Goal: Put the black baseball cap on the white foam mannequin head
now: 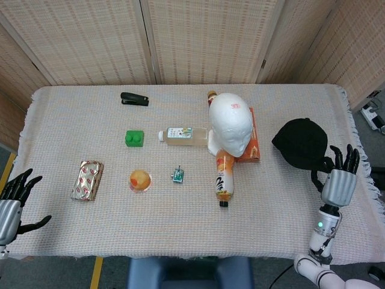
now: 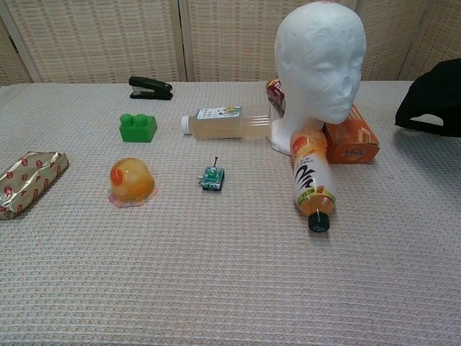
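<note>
1. Right hand [image 1: 338, 180], metal-grey with black fingers, rises at the table's right edge with the black baseball cap [image 1: 302, 144] against its fingertips. The cap appears lifted off the cloth, since the chest view shows pale cloth beneath its brim; the exact grip is hidden, so I judge it held, not merely touched.
2. Left hand [image 1: 13, 201] hovers over the table's left edge, fingers spread and holding nothing, well apart from every object; presumably parked clear of the work.
3. White foam mannequin head [image 1: 230, 123] stands upright near mid-table, bare on top, with the cap well to its right. Carrying the cap up and over the crown is, by my reading, what remains.
4. Clutter crowds the head's base: an orange-labelled plastic bottle [image 1: 224, 177] lying in front, a pale clear bottle [image 1: 183, 136] lying to the left, an orange cardboard box [image 1: 251, 146] just beside on the right. A low approach could knock these; a high one looks safer.
5. Beige woven tablecloth [image 1: 180, 223] covers the surface, fringed at its sides; its weave should keep objects from sliding.
6. Woven folding screens [image 1: 204, 39] enclose the room behind.
</note>
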